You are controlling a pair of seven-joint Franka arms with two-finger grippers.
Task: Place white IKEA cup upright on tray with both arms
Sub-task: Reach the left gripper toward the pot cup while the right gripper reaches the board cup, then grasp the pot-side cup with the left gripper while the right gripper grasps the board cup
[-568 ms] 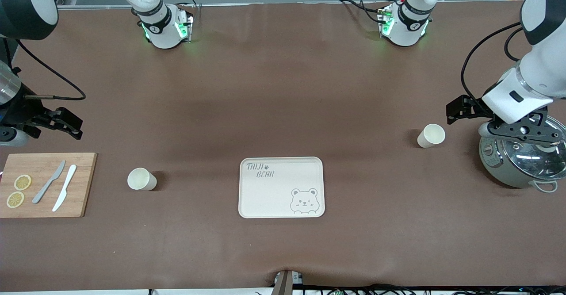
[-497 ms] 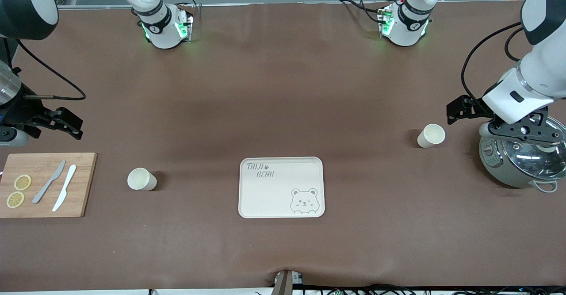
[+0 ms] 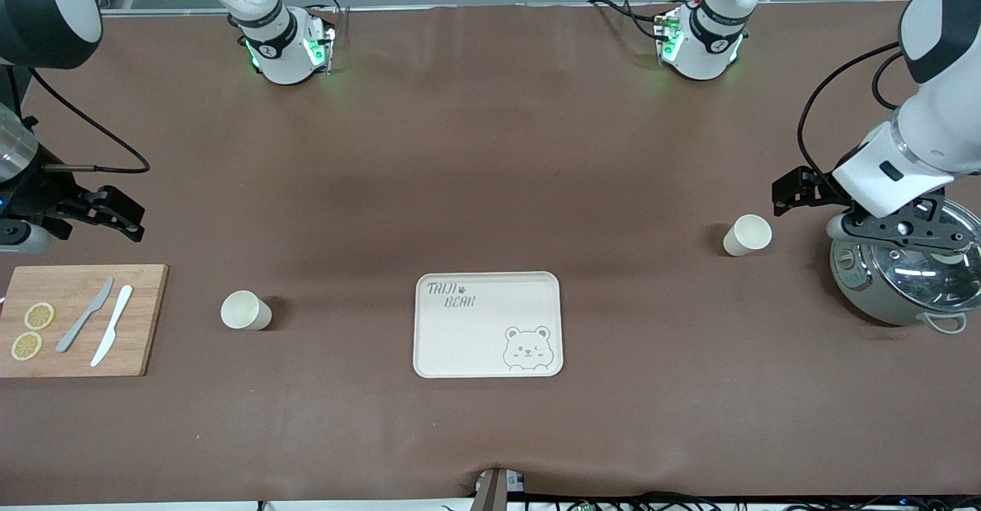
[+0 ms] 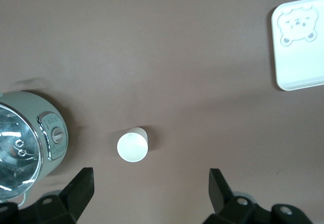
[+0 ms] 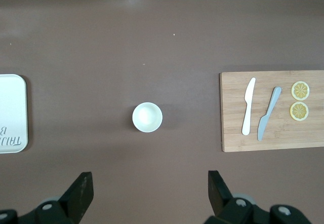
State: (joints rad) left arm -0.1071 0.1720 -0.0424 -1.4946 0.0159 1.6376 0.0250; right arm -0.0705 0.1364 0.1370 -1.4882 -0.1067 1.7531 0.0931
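Fingers: left gripper (image 4: 149,191) and right gripper (image 5: 147,193) both spread wide, empty. 
Cups: two, upright on the surface, well apart from the tray (image 3: 488,325) between them. 
Left-end cup (image 3: 747,235): well below its fingers (pot (image 3: 904,273) adjacent). 
Right-end cup (image 3: 245,311): farther off, near the cutting board (image 3: 80,319).

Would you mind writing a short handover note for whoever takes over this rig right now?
Left hand: open, empty, over the table beside the pot, well above the cup at the left arm's end.
Right hand: open, empty, above the table just past the cutting board.
Tray: mid-table, nothing on it.
Second cup: upright between the cutting board and the tray.
Done: nothing yet; both cups stand upright on the table, untouched.
Left: each arm grasps its nearby cup and sets it upright on the tray.
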